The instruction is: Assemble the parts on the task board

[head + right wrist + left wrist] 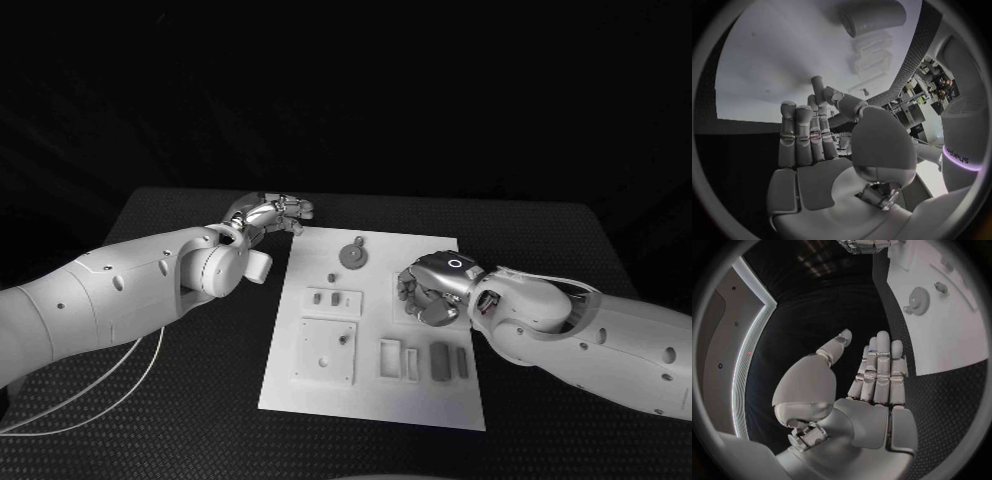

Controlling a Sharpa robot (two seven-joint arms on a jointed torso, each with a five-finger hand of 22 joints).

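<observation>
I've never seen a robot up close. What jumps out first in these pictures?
The white task board lies in the middle of the black table, with small grey parts, among them a round gear-like piece near its far end. The left hand hovers off the board's far left corner, holding nothing; the right hand hangs over the board's right side.

The task board [378, 395] is plain white, and the parts [438, 361] on it are grey, among them a grey gear [353, 257]. It lies on a black table [188, 400] with a fine woven texture. The left hand [271, 214] and right hand [430, 290] are silver on white arms.
</observation>
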